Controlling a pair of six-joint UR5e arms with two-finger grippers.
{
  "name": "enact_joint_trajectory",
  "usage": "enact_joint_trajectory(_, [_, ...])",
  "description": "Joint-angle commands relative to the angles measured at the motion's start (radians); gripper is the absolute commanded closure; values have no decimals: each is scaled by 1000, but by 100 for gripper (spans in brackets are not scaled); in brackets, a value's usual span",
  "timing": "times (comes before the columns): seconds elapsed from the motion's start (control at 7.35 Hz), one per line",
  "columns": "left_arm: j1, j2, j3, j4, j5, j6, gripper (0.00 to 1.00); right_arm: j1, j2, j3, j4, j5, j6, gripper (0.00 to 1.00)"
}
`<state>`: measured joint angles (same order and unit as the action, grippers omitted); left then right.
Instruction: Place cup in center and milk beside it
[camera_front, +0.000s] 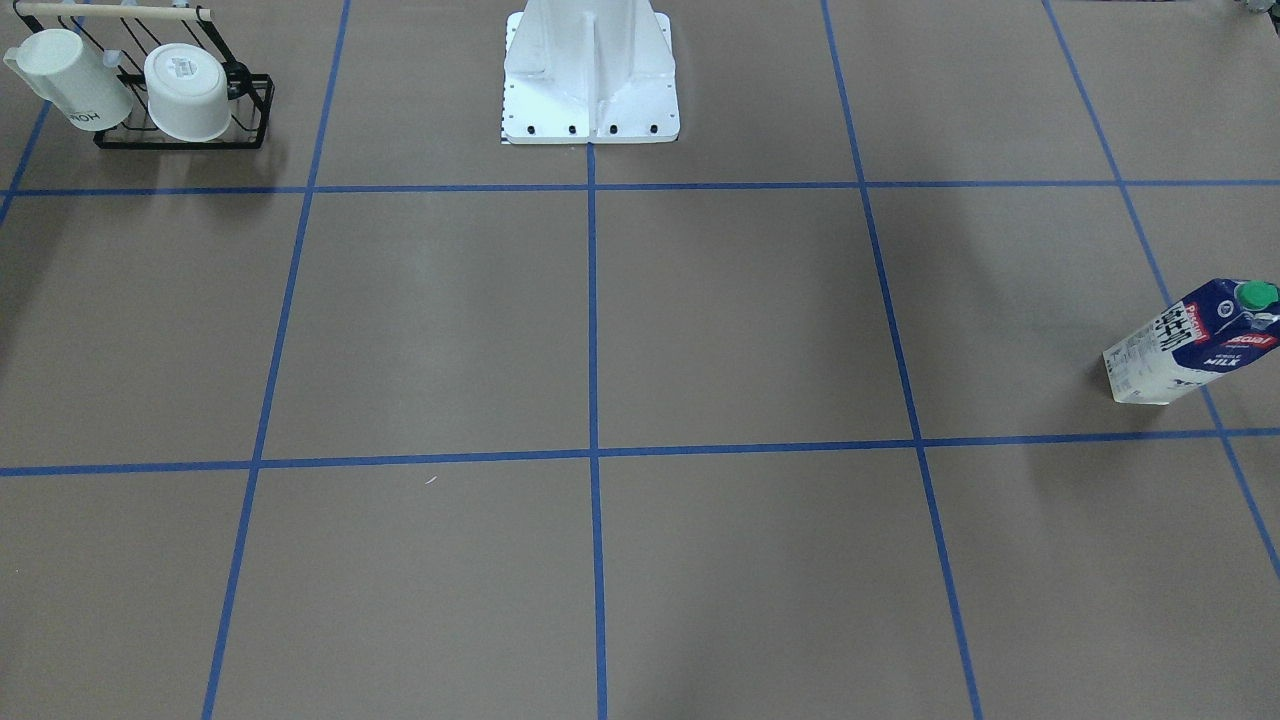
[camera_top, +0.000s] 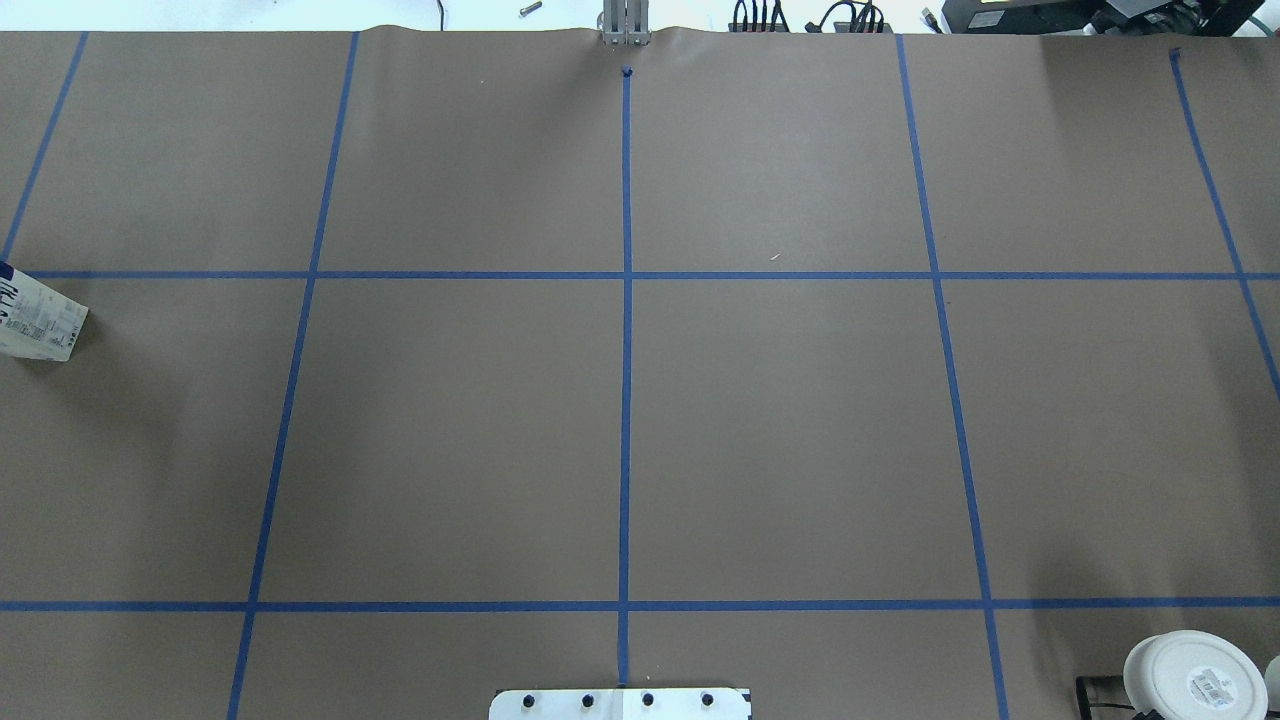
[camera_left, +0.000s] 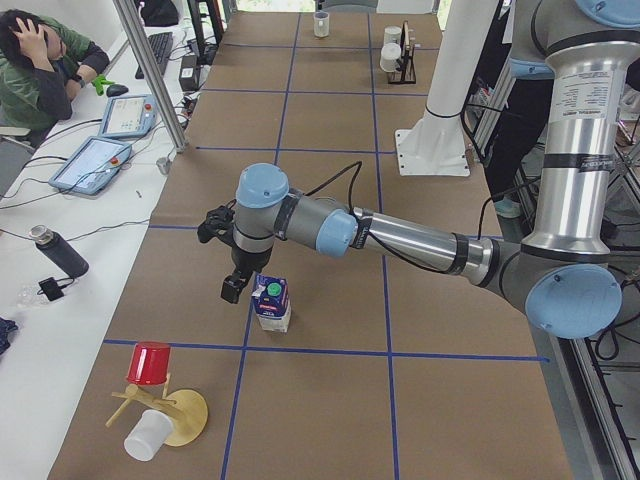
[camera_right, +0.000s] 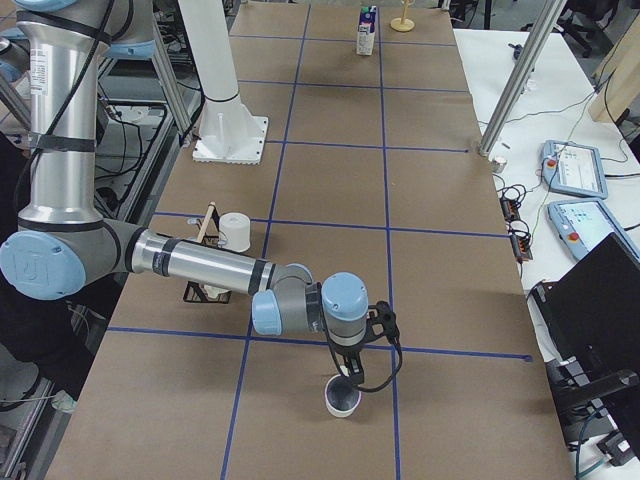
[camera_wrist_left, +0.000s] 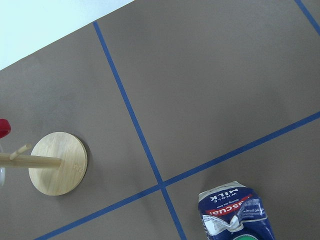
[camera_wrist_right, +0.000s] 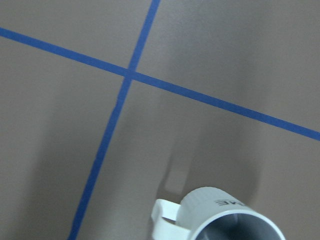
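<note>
Left gripper hangs just beside upright milk. Right gripper sits right above the cup. Can't make out jaw spread on either of the 2.

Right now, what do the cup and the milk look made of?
The cup: probably glazed ceramic, given its smooth white outside, grey inside and thick rim. The milk: printed coated paperboard, creased at the gable folds; its green cap looks plastic.

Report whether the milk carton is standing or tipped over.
Upright: the milk carton stands on its base, green cap on top.
</note>
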<state>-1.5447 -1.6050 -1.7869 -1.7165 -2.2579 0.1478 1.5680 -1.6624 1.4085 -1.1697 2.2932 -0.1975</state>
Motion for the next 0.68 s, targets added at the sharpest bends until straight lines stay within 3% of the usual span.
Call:
enact_joint_trajectory(0.0, [0, 0, 0, -2, 0, -1, 2, 65, 65, -166, 93, 2, -52, 0])
enact_joint_trajectory(0.54, [0, 2, -2, -2, 0, -1, 2, 99, 93, -272, 100, 5, -89, 3])
